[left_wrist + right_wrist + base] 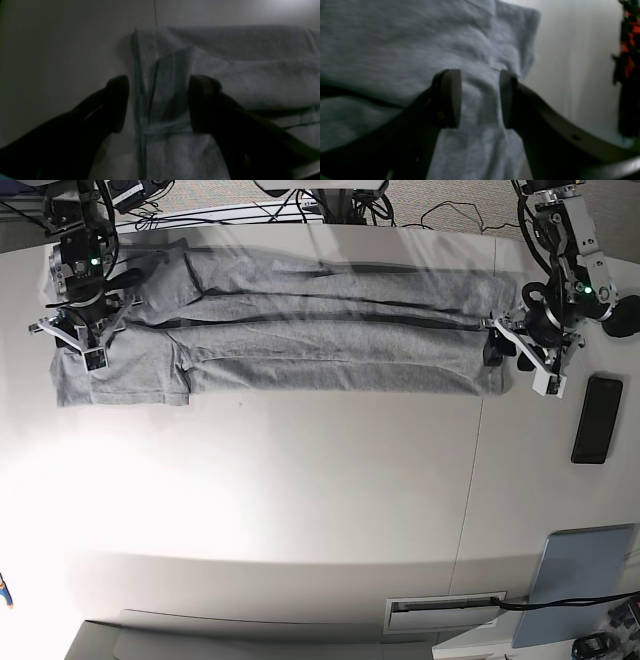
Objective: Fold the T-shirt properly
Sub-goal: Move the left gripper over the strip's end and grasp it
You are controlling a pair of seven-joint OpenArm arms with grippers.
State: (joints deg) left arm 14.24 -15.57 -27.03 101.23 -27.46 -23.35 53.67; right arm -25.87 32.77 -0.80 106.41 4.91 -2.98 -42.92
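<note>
T-shirt (300,320) heather-grey, long narrow band, lengthwise folds.

Both wrist views are dark and blurry. The base view is bright, with white glare on the worktop (150,480).

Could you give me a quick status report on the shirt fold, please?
Left gripper open, right gripper open, both over cloth. T-shirt folded into a long band. Phone lies clear.
</note>
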